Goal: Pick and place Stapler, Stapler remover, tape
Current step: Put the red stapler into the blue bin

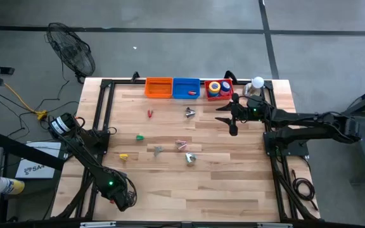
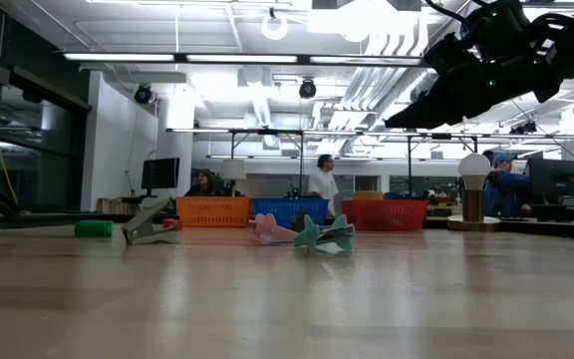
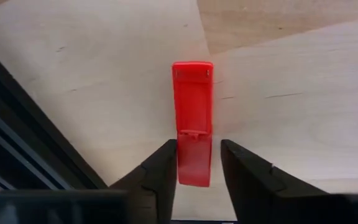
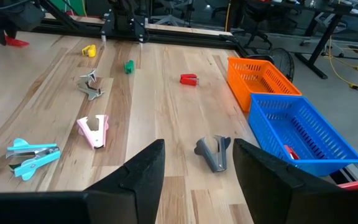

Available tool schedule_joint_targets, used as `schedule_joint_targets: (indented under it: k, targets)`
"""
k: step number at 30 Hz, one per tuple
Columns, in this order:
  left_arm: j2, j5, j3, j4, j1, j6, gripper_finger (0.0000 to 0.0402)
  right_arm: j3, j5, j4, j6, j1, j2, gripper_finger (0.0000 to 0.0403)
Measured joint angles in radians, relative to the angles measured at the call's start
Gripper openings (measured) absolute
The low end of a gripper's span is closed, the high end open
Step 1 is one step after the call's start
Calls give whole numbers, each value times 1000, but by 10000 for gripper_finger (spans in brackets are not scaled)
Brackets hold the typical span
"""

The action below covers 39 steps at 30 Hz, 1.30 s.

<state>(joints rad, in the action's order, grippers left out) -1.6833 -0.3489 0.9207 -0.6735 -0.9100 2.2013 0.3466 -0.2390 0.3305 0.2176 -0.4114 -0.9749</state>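
1. We see a large hall (image 2: 267,100) with pipes and strip lights overhead; people (image 2: 323,178) stand at workstations beyond the desk.
2. We work over a pale wood desk (image 1: 189,183) on a dark frame; a fan (image 1: 71,49) stands on the floor off its far left corner.
3. Along the far edge sit three bins side by side: orange bin (image 1: 158,87), blue bin (image 1: 185,88) and red bin (image 1: 219,89). The tape (image 1: 215,87) rolls lie in the red bin; a white bulb (image 1: 257,82) stands just right of it.
4. Our right end effector (image 1: 233,119) hangs above the desk near the red bin, fingers spread and empty. A grey remover (image 4: 214,152) lies on the desk just beyond them; pink remover (image 4: 93,130) and teal remover (image 4: 31,154) lie farther off.
5. Our left end effector (image 3: 197,180) is low at the near left corner, fingers apart on either side of a red stapler (image 3: 193,121), not pressing it.
6. Smaller staplers dot the middle: red one (image 1: 149,114), green one (image 1: 140,136), yellow one (image 1: 123,156).
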Motion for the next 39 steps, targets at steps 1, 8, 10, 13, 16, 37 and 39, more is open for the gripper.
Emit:
schedule_joint_targets:
  k: [1,8,10,13,16,37,39]
  targets:
    - [0,0,0,1,0,0,111,0,0,-1,0,0,0,181]
    - [0,10,1,5,0,-7,84,0,0,-11,0,0,0,181]
    - [0,23,1,9,0,-16,78,0,0,-14,0,0,0,181]
    - [2,60,3,24,-1,-47,71,0,0,-18,-4,0,0,181]
    - [4,117,4,27,-1,-76,69,0,0,-19,-8,0,0,181]
    - [152,729,0,-174,264,-529,65,0,0,-16,-47,0,0,181]
    - [175,766,0,-173,338,-646,65,0,0,-16,-60,0,0,181]
